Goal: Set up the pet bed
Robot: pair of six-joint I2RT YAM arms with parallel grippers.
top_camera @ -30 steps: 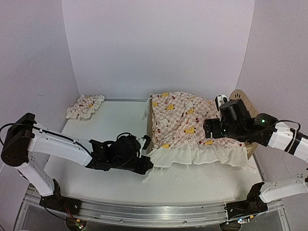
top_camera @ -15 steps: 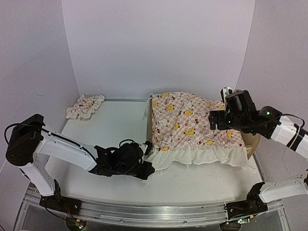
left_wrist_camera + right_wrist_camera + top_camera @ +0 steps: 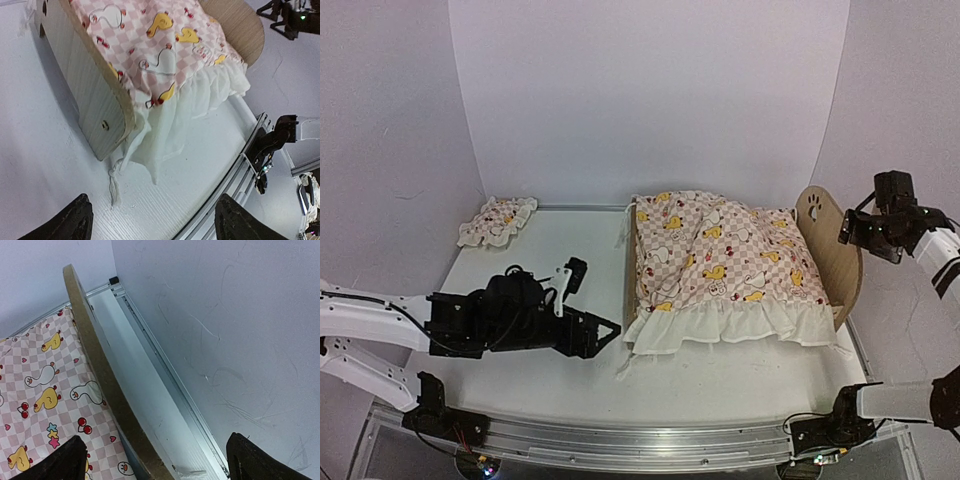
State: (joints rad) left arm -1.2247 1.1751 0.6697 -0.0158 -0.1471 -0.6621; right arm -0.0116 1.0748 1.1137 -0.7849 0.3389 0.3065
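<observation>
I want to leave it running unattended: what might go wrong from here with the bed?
A loose string from the cover trails on the table just ahead of the left fingers; a forward move might snag it and drag the cover askew. The headboard stands close to the right wall, so a sideways push could jam the bed against it.

No word, number or brand name can be read anywhere I look. The nearest thing to a sign is the paw-print cutout (image 3: 817, 208) in the rounded wooden end of the pet bed (image 3: 835, 265). The pink checkered cover (image 3: 720, 255) carries printed pictures only (yellow and white ducks, cherries, hearts, a star or two), with no lettering among them.
</observation>
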